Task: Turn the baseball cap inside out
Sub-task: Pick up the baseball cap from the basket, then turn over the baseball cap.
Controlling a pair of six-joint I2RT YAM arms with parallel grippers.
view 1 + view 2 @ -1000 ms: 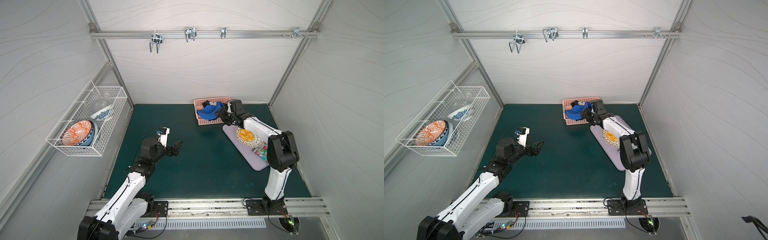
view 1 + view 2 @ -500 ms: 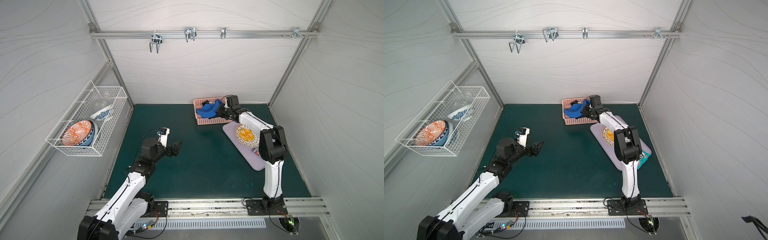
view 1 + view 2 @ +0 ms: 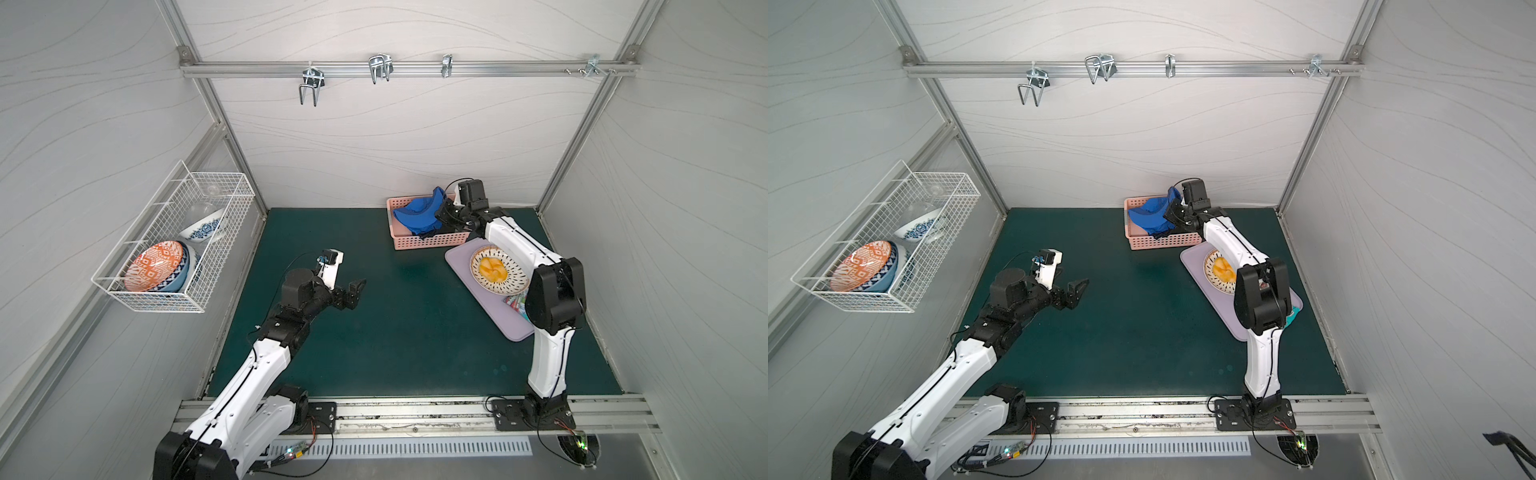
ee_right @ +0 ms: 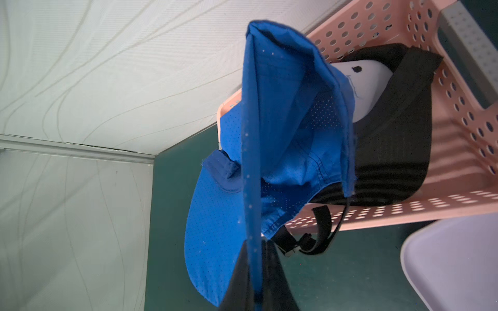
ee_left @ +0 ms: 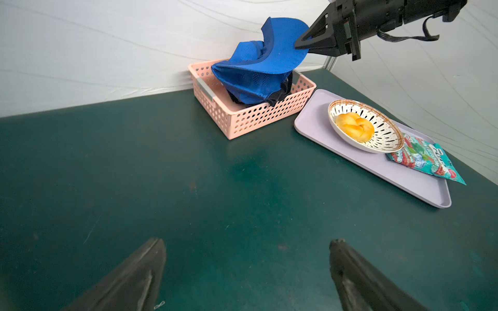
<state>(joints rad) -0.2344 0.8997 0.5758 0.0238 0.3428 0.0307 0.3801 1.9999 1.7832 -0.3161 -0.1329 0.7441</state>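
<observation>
You've got a bright blue cap (image 5: 258, 67), fine mesh dots all over. Salmon-pink basket (image 5: 258, 118), peppered with round holes. Plain lilac tray (image 5: 318, 132). White bowl (image 5: 388, 134) with black dashes and a brown rim. Teal-and-red packet (image 5: 428, 161). Dark green mat (image 5: 188, 188).

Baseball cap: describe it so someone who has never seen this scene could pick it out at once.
On the green table, find the pink basket by the back wall. The baseball cap is the bright blue fabric rising from it, brim pinched by the right gripper; the item beneath it is black.
</observation>
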